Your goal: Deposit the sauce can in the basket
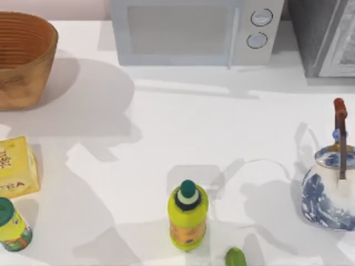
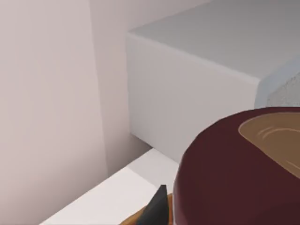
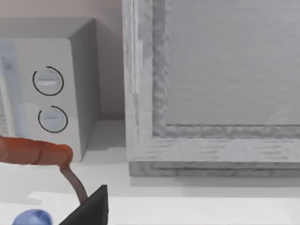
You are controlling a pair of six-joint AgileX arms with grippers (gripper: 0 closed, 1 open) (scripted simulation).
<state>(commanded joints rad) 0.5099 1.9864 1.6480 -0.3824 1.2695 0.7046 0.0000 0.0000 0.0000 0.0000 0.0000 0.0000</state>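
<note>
The sauce can (image 2: 234, 173) looms close in the left wrist view, showing its dark maroon top with a tan inset. A dark fingertip (image 2: 157, 210) of my left gripper rests against the can's side, so the gripper is shut on it. A sliver of orange-brown (image 2: 133, 219) peeks out below that fingertip; I cannot tell what it is. The woven wicker basket (image 1: 22, 61) stands at the table's far left back corner, cut off by the top view's edge. A dark piece of my right gripper (image 3: 91, 208) hangs near the teapot's red-brown handle (image 3: 33, 151).
A white microwave (image 1: 188, 30) stands at the back centre and a grey cabinet (image 1: 327, 33) at the back right. A blue-white teapot (image 1: 330, 188) is at the right, a yellow-green bottle (image 1: 188, 216) and a lime (image 1: 235, 257) at the front, a yellow tea box (image 1: 16, 166) and a green-lidded can (image 1: 12, 226) at the left.
</note>
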